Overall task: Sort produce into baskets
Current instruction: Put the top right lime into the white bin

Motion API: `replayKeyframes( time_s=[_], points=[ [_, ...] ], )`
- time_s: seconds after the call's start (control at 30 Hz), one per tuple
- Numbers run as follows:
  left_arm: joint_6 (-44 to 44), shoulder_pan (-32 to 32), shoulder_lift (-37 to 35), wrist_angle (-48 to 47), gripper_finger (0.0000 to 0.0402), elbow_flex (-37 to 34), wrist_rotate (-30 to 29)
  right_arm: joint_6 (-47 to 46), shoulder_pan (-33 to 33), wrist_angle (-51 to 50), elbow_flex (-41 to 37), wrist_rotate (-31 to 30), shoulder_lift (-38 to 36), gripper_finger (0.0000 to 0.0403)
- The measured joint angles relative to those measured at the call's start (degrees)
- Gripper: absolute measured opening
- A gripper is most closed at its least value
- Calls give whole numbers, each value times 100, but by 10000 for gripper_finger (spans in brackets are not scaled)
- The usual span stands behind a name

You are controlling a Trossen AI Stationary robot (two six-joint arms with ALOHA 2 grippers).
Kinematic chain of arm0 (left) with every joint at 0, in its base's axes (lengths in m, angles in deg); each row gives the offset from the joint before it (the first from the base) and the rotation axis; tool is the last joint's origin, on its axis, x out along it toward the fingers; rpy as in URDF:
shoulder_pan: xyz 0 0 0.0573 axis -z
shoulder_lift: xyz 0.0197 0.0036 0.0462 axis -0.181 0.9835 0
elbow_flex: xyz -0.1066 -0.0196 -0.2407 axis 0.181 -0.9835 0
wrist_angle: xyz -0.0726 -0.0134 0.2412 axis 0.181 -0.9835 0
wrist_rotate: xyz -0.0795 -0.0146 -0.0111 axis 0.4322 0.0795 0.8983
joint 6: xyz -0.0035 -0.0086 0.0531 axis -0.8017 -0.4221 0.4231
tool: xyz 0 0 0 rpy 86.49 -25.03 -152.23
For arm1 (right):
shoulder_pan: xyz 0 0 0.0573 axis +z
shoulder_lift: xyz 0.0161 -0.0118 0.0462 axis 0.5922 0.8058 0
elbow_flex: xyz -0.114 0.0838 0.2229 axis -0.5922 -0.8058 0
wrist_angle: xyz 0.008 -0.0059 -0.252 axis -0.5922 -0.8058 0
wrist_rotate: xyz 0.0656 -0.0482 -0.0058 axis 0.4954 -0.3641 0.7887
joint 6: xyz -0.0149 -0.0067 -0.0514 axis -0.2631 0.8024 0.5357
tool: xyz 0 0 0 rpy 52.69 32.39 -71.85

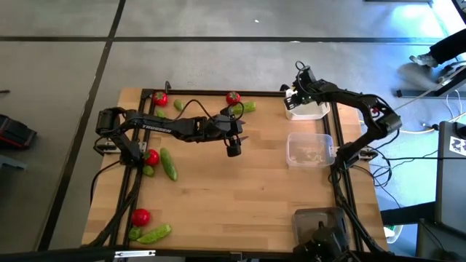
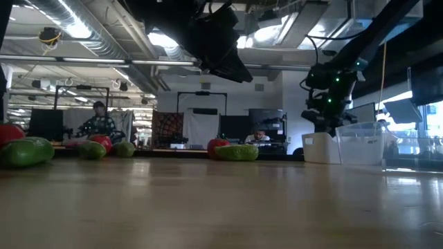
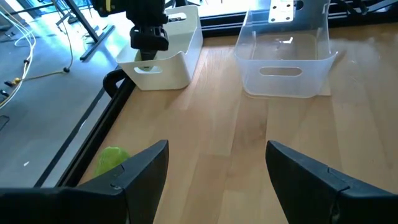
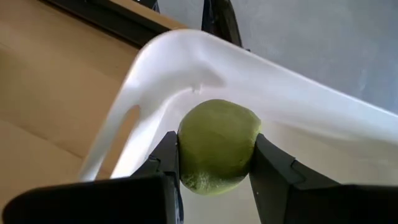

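Right gripper (image 4: 214, 165) around green lime (image 4: 217, 146), above white basket (image 4: 186, 62).

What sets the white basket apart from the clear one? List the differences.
The white basket is opaque; the clear basket is see-through. The right tool holds a lime over the white basket; nothing hangs over the clear one. Both are rectangular, with handle slots, on the table's right side.

Only readable text: white lettering "TROSSEN" along the left arm's forearm link (image 1: 162, 125), high view, just right of the arm's elbow. Beyond that arm, at the pic's far right edge, a white label w/ a dark symbol sits on dark equipment (image 1: 456, 145), too small to read. Nothing else legible in low or wrist views.
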State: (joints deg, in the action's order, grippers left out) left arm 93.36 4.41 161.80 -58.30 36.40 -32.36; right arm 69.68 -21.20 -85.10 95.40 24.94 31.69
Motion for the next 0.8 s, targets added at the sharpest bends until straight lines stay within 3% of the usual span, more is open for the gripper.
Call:
replayKeyframes(
  time_s=[0.43,0.8],
  points=[
    [0,0,0,1,265,0,0,0,9,40,0,0,206,112],
    [-7,0,0,1,265,0,0,45,11,48,0,-8,206,199]
  ],
)
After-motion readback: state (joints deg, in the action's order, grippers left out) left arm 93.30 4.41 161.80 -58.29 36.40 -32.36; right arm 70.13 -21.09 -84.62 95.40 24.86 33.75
